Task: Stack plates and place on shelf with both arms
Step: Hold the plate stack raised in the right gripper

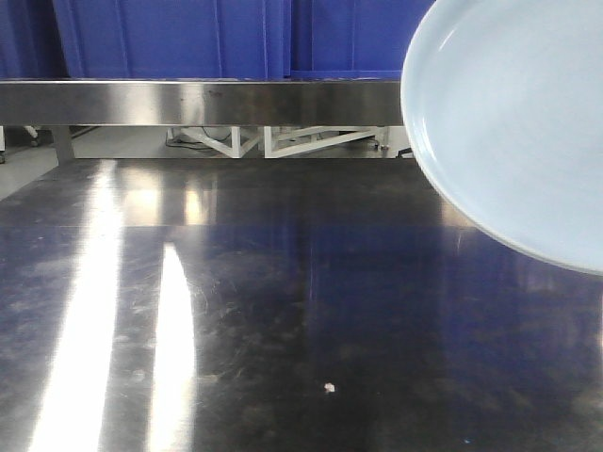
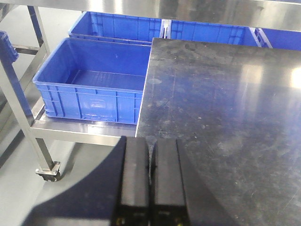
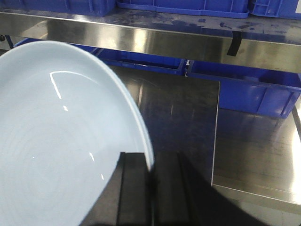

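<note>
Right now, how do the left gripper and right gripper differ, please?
The left gripper is shut and empty; the right gripper is shut on the pale blue plate by its rim. The left gripper sits at the table's edge, the right gripper faces the shelf. Both are black.

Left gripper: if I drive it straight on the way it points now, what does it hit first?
Nothing close: the left gripper, shut, points along the left edge of the steel table. Farther on it would likely reach the blue crates below the shelf rail, though depth is unclear.
</note>
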You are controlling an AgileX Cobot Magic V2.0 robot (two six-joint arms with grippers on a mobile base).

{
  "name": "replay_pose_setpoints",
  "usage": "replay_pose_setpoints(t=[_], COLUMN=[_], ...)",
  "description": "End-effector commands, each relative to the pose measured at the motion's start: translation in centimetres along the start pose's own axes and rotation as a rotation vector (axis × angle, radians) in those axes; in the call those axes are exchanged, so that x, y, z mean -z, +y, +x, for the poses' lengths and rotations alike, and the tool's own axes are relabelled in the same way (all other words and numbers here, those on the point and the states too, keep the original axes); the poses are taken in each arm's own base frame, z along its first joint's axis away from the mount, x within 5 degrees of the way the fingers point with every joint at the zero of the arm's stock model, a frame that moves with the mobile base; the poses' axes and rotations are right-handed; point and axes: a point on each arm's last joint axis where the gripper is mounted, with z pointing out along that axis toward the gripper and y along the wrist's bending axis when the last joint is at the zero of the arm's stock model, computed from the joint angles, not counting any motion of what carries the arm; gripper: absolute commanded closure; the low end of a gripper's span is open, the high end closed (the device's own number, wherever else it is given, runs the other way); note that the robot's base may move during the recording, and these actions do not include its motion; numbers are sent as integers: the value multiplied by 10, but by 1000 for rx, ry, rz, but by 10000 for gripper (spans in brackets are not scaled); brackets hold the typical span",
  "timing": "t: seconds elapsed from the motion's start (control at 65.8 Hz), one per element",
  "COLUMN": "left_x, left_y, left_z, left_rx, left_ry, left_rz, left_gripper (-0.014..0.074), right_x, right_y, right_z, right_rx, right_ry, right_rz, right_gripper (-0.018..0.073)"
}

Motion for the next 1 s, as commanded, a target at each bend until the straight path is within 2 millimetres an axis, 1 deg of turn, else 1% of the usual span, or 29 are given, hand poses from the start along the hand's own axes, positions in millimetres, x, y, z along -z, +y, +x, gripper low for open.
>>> replay_pose_setpoints(t=[0.0,0.988], left_x=[3,3], left_y=[-1,-1], left_z=[-16,-16], left_rx=[5,5], left_ry=[-100,-100], left_rz=[9,9], left_gripper=[513,513], right_x=[4,3], right_y=[1,1], right_z=[-19,-19], right_rx=[5,5], right_ry=[-130,-129], right_rz=[-4,-4], right_gripper=[508,508])
